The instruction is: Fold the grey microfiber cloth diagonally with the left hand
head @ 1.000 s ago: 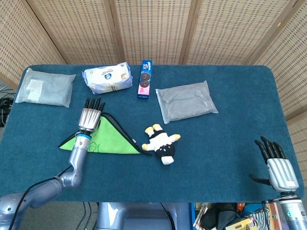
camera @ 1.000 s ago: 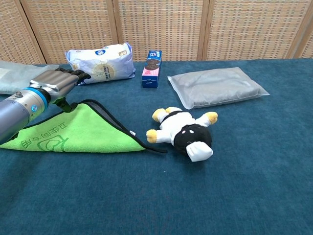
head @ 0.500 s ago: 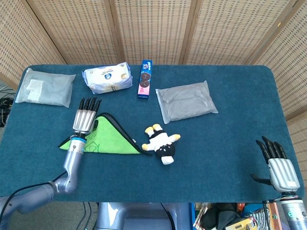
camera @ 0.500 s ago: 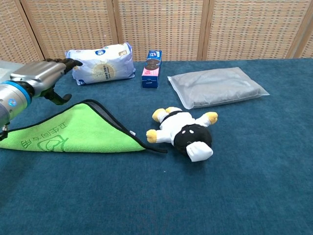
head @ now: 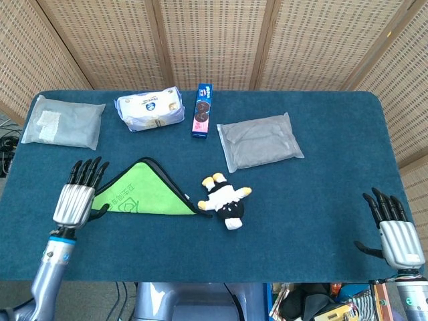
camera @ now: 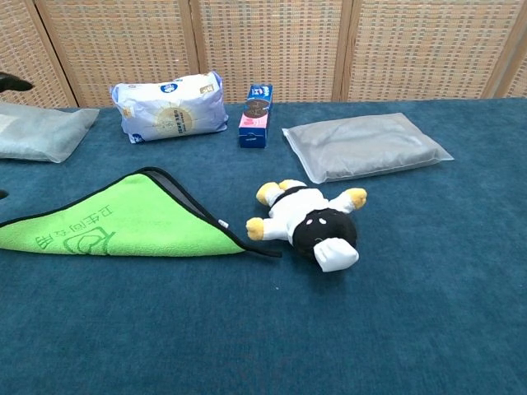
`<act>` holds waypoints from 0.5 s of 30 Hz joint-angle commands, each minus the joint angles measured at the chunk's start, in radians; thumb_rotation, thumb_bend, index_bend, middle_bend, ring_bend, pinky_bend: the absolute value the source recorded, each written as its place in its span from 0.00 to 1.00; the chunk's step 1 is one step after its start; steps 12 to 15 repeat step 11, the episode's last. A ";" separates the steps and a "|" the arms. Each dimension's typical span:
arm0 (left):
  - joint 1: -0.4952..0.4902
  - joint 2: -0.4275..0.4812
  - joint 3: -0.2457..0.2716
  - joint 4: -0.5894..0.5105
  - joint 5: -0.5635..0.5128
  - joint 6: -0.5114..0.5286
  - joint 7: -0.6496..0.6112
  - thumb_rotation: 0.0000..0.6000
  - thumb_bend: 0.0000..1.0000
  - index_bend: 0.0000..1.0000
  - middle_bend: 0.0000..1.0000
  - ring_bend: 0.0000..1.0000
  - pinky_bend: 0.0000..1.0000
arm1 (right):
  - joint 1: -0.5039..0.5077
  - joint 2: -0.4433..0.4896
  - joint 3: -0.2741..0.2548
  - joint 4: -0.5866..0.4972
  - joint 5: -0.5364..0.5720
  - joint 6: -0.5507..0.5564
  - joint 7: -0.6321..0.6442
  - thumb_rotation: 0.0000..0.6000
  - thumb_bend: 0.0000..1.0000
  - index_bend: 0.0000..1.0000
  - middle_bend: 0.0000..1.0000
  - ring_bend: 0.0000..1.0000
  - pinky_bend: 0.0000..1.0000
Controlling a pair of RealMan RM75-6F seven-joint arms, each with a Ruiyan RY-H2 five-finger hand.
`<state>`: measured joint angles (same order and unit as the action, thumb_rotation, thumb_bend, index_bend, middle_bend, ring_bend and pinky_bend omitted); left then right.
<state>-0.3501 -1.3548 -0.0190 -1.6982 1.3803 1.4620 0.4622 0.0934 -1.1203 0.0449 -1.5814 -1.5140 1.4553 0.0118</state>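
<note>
Lying folded: cloth in a triangle, both hands empty

Resting on the blue table [head: 314, 194], the microfiber cloth [head: 144, 194] lies folded into a triangle, green side up with a grey edge showing, just left of the plush cow [head: 225, 198]. The left hand [head: 77, 195] hovers at the cloth's left tip, fingers straight and slightly apart, holding nothing. The right hand [head: 394, 231] is well to the right of the plush cow at the table's near corner, fingers spread, empty.
</note>
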 commanded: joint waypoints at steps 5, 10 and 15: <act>0.135 0.038 0.121 -0.015 0.126 0.132 0.018 1.00 0.20 0.00 0.00 0.00 0.00 | -0.008 0.005 0.002 -0.009 -0.011 0.024 -0.025 1.00 0.00 0.00 0.00 0.00 0.00; 0.168 0.039 0.146 0.021 0.149 0.142 0.006 1.00 0.20 0.00 0.00 0.00 0.00 | -0.012 0.008 0.006 -0.014 -0.013 0.036 -0.026 1.00 0.00 0.00 0.00 0.00 0.00; 0.169 0.039 0.146 0.024 0.151 0.140 0.002 1.00 0.20 0.00 0.00 0.00 0.00 | -0.012 0.009 0.006 -0.014 -0.012 0.035 -0.026 1.00 0.00 0.00 0.00 0.00 0.00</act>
